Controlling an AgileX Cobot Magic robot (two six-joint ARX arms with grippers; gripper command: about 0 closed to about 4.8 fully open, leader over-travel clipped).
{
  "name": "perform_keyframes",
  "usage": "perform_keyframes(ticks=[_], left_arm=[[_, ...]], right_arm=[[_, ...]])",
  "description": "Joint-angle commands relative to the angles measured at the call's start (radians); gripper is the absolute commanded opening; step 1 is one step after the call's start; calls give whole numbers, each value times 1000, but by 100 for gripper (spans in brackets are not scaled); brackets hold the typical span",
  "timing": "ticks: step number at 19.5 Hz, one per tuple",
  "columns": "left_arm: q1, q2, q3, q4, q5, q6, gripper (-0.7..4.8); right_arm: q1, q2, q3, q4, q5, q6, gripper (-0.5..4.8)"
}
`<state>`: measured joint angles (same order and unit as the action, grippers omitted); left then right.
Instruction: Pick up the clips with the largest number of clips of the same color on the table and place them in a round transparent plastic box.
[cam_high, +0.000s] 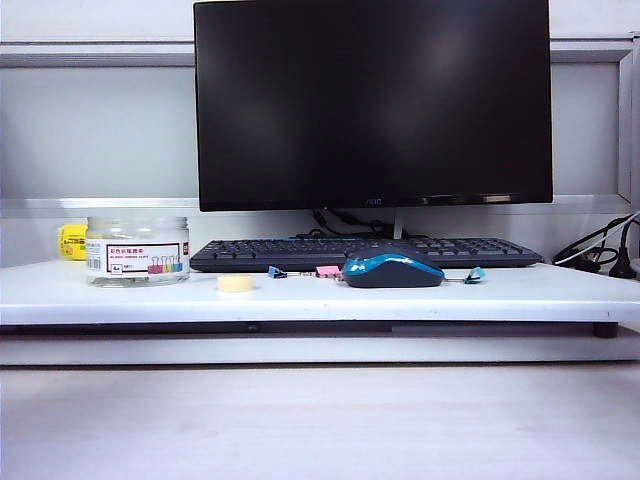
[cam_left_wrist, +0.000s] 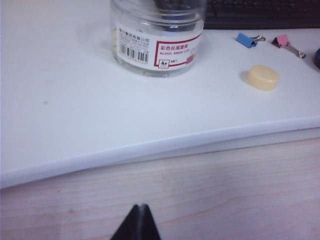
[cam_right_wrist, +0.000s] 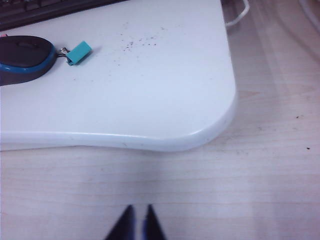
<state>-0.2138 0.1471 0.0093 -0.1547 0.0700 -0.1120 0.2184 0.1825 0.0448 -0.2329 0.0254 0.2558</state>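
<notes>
- The squat clear round plastic box with a red-striped white label stands on the raised white counter, left of the black keyboard
- No yellow clips can be made out
- Left gripper hangs before the box, fully closed, empty
- Right gripper hangs off the counter's corner, a slit showing, empty

1. Clear round transparent plastic box, white label with a red stripe.
2. Blue binder clip, pink binder clip, teal binder clip.
3. Pale yellow round cap.
4. Black-and-blue mouse.
5. Black keyboard and monitor.
6. Black left gripper and right gripper.
</notes>
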Motion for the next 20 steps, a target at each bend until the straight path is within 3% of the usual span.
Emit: perform_keyframes(ticks=[1, 7, 12, 14, 15, 16, 20], left_arm=[[-1, 2, -5, 53, -2, 105, -5], [-1, 2, -5, 111, 4, 258, -5], [-1, 2, -5, 103, 5, 258, -5], [-1, 2, -5, 103, 5, 258, -5], [-1, 2, -5, 103, 5, 258, -5], [-1, 2, -5, 103, 5, 258, -5], [-1, 2, -5, 103, 5, 257, -5]], right_arm=[[0, 1, -15, 28, 2, -6, -5], [0, 2, -18, 28, -6, -6, -5], [0, 2, -20, 28, -16, -6, -5], [0, 2, -20, 28, 31, -6, -5], [0, 2, -20, 27, 89, -6, 32], [-1, 2, -20, 25, 117, -5, 34], [-1, 1, -20, 70, 127, -3, 31]])
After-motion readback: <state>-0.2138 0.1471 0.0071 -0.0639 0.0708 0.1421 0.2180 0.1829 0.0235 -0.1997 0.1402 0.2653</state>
